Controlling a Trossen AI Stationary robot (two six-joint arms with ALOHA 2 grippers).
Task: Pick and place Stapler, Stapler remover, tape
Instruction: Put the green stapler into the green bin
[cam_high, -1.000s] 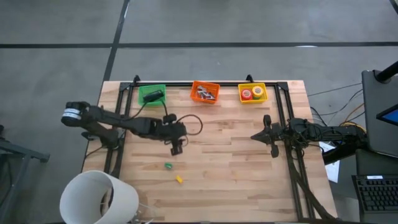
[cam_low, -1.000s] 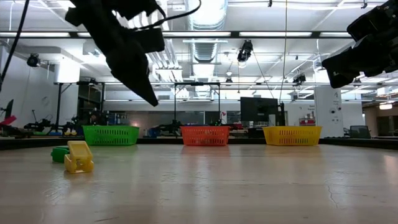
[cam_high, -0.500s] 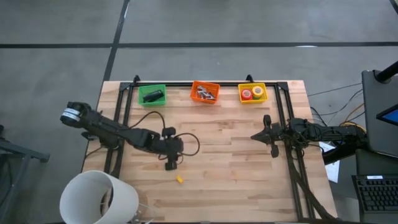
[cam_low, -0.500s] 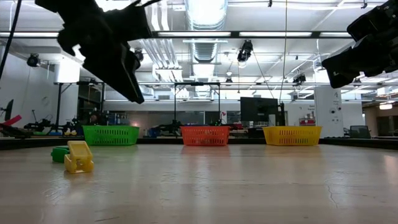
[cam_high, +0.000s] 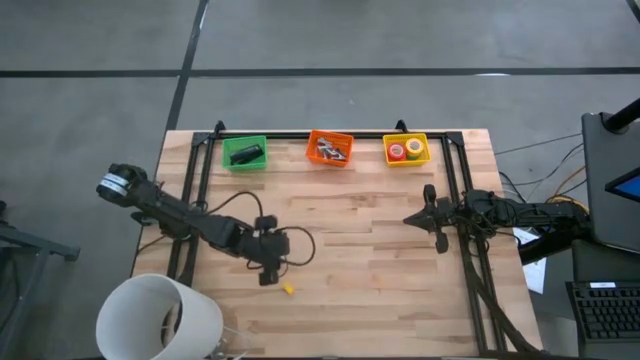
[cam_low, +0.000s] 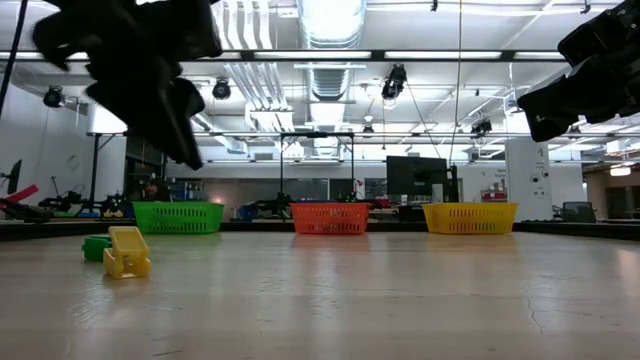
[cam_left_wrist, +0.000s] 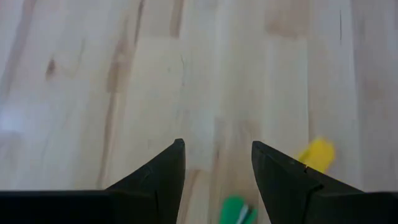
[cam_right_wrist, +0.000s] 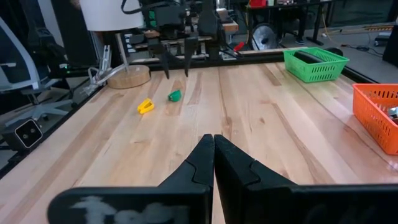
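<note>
Near the front-left of the pale wooden table (cam_high: 380, 270), the left arm's dark two-fingered gripper (cam_left_wrist: 216, 163) hangs well above the boards, its jaws parted and holding nothing. Directly beneath it, between the fingers in the wrist view, lies a small green plastic piece (cam_left_wrist: 235, 210), with a small yellow plastic piece (cam_left_wrist: 315, 154) just beside it. To take the green one well, I'd judge it should drop straight down, centred, then close. Well apart at the far edge stand a green mesh basket (cam_high: 243, 140) holding the black bar-shaped stapler (cam_high: 245, 154), an orange basket (cam_high: 330, 136), and a yellow basket (cam_high: 406, 138) holding tape rolls (cam_high: 405, 149). The right arm's gripper (cam_right_wrist: 214, 149) waits closed at the table's right side
</note>
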